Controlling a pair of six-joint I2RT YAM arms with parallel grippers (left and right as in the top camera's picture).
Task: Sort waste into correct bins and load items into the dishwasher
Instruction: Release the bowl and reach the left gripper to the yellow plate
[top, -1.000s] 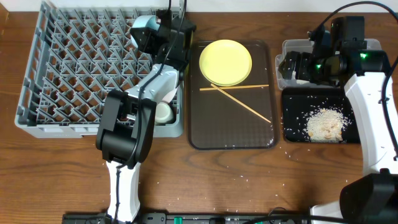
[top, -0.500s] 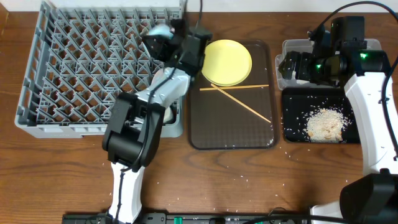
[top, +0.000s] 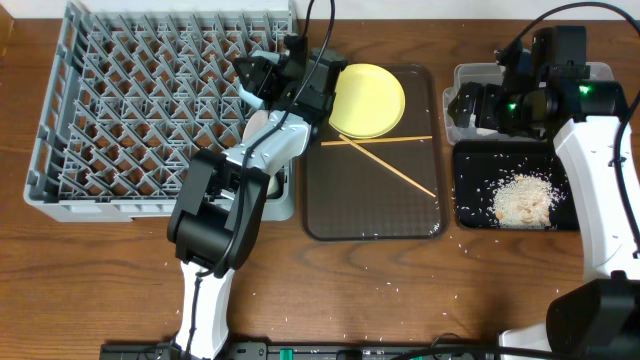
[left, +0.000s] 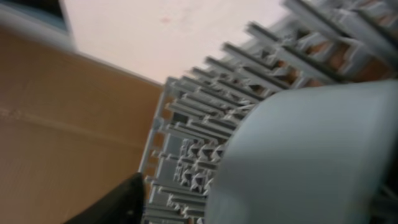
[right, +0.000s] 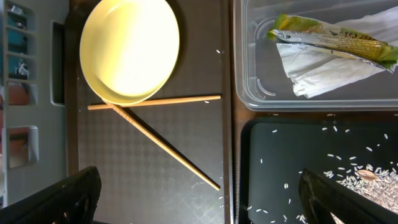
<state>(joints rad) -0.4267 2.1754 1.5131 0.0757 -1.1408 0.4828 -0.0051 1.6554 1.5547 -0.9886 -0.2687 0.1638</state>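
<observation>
Though wrapper (right: 329, 38) print illegible, left end effector (top: 258, 78) is releasing blue bowl (left: 311, 155); right end effector (right: 202, 196) released.

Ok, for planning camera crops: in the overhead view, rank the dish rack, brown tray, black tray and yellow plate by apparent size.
Largest first:
dish rack
brown tray
black tray, partly under the right arm
yellow plate

I've swung the left arm (top: 272, 142) right, off the far right corner of the dish rack (top: 120, 110) and toward the brown tray (top: 372, 205). Its wrist now covers the yellow plate's (top: 372, 98) left rim. The light blue bowl (top: 249, 73) in the left fingers (top: 268, 82) came along, sitting slightly nearer me.
</observation>
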